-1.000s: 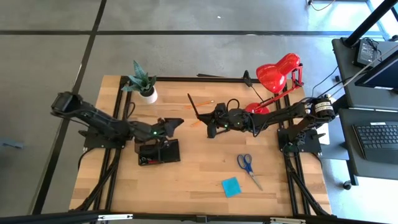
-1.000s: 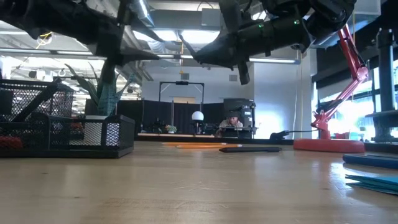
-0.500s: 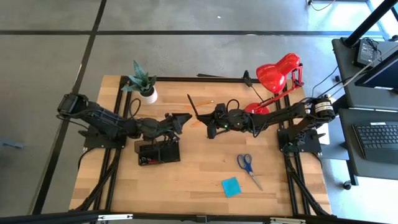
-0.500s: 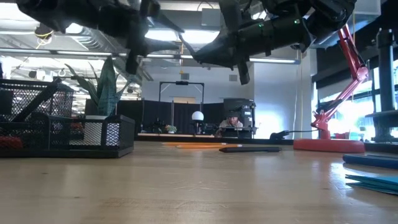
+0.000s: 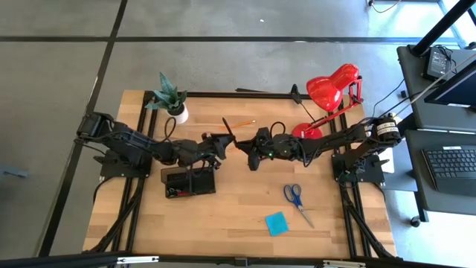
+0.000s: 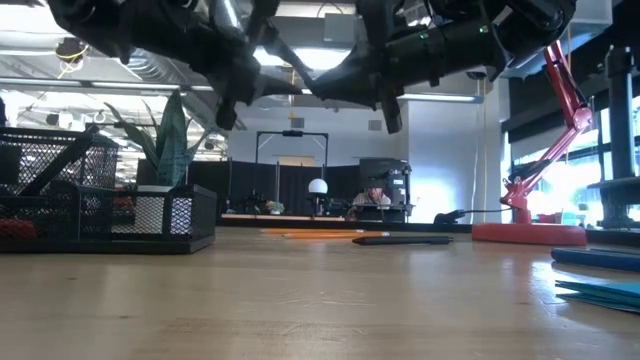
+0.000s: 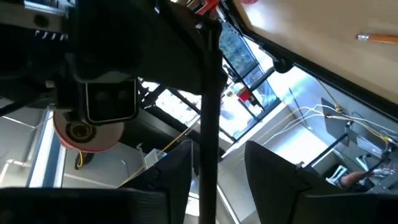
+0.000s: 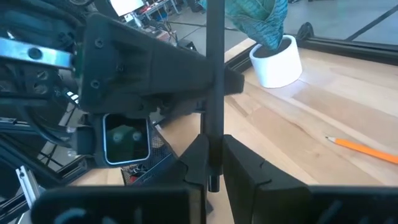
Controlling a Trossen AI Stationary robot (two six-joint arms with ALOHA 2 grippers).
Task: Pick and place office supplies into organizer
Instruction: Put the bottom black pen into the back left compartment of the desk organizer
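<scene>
The right gripper [image 8: 214, 163] pinches a thin, straight black pen [image 8: 214, 93] above the table. The left gripper [image 7: 211, 171] faces it, its fingers apart around the same pen. The mesh organizer [image 5: 190, 181] sits just below the left gripper, with bare smooth wood beside it.

A potted green plant [image 5: 169, 99] in a white pot stands on the wooden counter [image 5: 245, 216] beyond the jaws; a red desk lamp [image 5: 331, 91] stands behind them.

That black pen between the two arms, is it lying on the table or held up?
Held up. The right tool is shut on the black pen, slanted above the table.
</scene>
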